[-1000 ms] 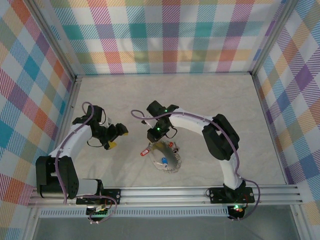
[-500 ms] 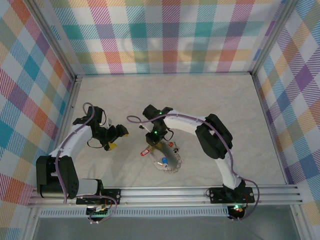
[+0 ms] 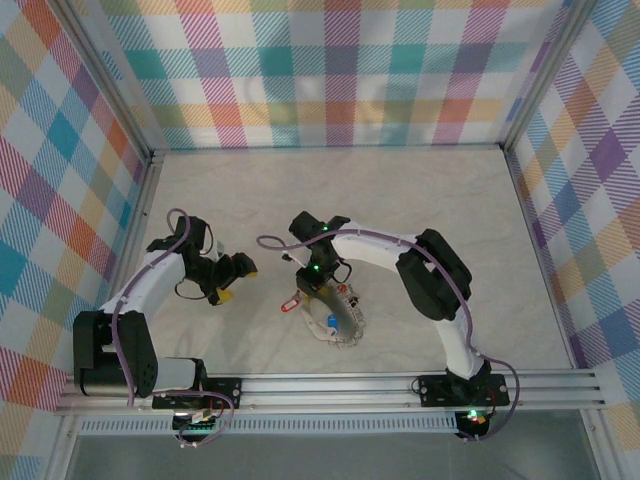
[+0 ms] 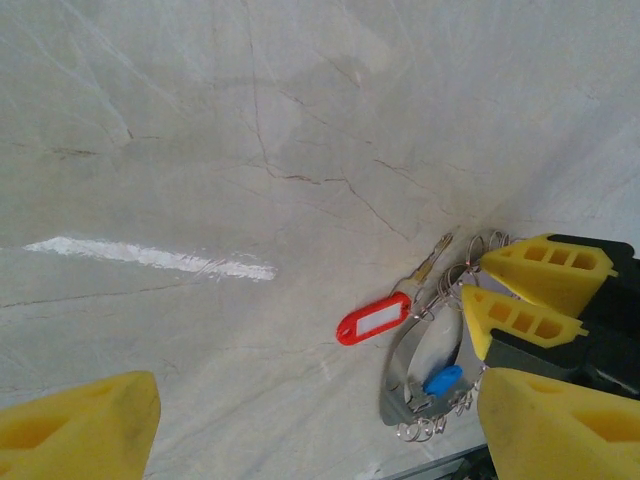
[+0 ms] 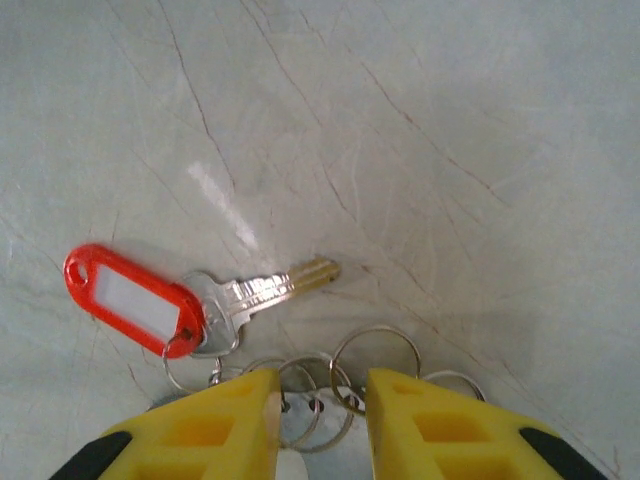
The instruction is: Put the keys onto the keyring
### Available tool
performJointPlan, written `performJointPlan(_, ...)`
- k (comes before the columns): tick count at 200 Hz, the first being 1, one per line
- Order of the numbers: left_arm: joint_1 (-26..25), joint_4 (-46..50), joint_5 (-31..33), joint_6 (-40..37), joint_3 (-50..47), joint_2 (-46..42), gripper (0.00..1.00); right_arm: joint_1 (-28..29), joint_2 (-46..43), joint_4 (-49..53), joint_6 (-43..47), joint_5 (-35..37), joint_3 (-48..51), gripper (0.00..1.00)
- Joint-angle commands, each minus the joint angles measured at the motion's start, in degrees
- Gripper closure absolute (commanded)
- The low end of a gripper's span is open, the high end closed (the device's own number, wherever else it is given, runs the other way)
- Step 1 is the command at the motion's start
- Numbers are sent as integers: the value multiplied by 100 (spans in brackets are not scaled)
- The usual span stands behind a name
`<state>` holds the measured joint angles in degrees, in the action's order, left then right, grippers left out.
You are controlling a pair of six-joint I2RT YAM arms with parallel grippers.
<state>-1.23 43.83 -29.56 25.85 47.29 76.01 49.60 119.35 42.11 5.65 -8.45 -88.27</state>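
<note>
At mid surface, the right tool hangs narrowly apart astride small rings on the keyring, beside a red-tagged key, probably to pinch one. The left tool hovers wide apart.

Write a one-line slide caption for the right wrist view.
Right gripper, jaws slightly apart, over small split rings beside a red-tagged key on the marbled table.

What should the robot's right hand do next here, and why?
Probably the right gripper should dip and close on the small rings lying between its slightly parted fingertips: the key with the red tag sits right beside them, apparently linked to that cluster.
</note>
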Motion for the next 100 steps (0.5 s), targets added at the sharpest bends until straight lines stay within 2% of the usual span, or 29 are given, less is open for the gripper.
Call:
performJointPlan(1, 78, 125, -114, -97, -73, -18, 17, 32, -352, -2, 218, 19, 62, 71)
performJointPlan(35, 74, 125, -94, -124, -96, -48, 17, 23, -832, -554, 850, 80, 481, 69)
performJointPlan(74, 78, 121, -71, -161, -115, -71, 17, -15, -1650, -2030, 3499, -692, 1860, 69)
performJointPlan(100, 76, 126, -43, -185, -128, -87, 17, -46, -1420, -2058, 4626, -453, 1897, 70)
